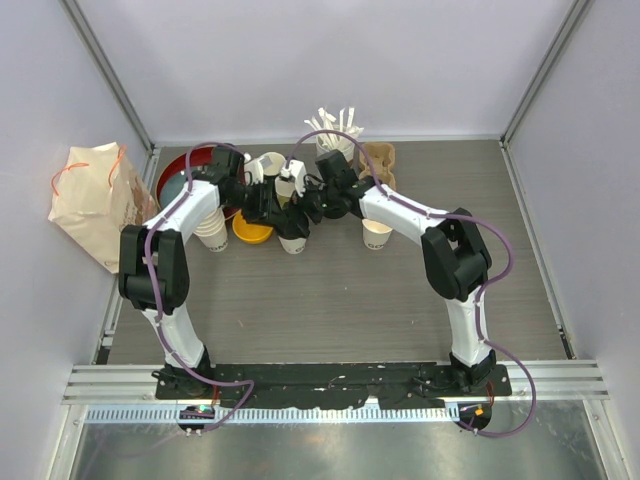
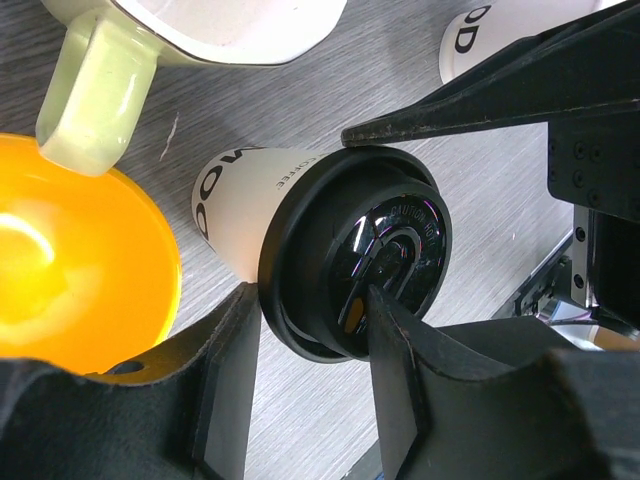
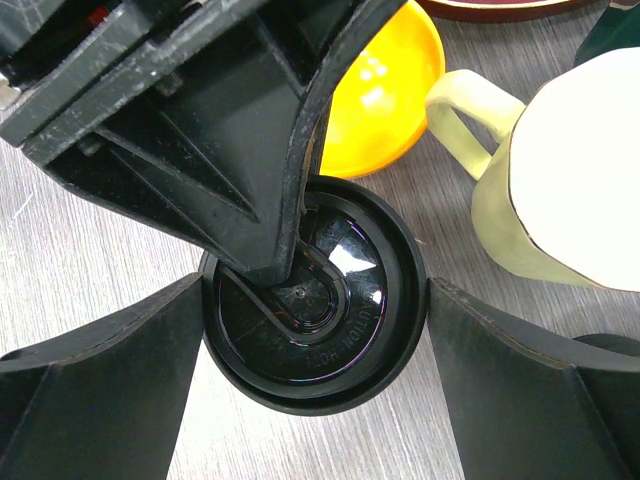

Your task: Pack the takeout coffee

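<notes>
A takeout coffee, a white printed paper cup with a black lid, stands on the table between both arms. My right gripper spans the lid from above, a pad touching the rim on each side. My left gripper straddles the lid's edge. One of its fingers rests against the outside of the rim and the other lies on the lid's top, the jaws partly apart. A second printed cup stands to the right with no lid on it.
Close by are an orange bowl, a pale yellow mug and a stack of printed white cups. A dark red tray and a paper bag lie left. A cardboard carrier sits at the back.
</notes>
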Robot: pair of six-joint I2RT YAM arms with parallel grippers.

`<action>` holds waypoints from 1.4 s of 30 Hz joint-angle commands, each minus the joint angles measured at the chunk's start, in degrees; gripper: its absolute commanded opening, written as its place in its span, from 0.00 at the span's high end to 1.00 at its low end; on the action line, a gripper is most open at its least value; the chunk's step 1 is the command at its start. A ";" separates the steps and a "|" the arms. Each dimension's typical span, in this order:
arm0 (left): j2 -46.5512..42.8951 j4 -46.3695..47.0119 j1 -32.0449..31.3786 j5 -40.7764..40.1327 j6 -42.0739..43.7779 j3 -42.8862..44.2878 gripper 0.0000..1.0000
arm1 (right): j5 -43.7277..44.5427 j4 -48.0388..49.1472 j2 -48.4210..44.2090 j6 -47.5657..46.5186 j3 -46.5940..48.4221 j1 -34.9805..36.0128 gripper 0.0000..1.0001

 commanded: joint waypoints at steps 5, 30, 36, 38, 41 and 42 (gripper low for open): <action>0.79 -1.26 -0.94 -5.70 2.91 0.46 0.55 | -0.43 6.78 -5.21 2.20 -1.99 -0.36 0.07; -0.35 -2.49 -1.30 -5.44 4.15 2.39 0.50 | 3.69 10.91 -10.91 5.01 -5.68 -2.91 0.06; -1.50 -2.58 -1.30 -3.07 3.97 5.03 0.41 | 9.22 11.88 -14.43 11.86 -6.73 -3.61 0.08; -1.50 -2.75 -1.30 -2.80 3.97 5.90 0.39 | 12.56 11.96 -15.48 14.58 -6.91 -3.79 0.09; -1.85 -3.28 -1.21 -2.36 3.88 7.05 0.37 | 19.65 11.88 -16.89 17.04 -7.88 -4.23 0.13; -2.37 -3.37 -1.04 -2.19 3.80 7.31 0.37 | 22.39 11.88 -17.07 17.58 -8.75 -4.32 0.16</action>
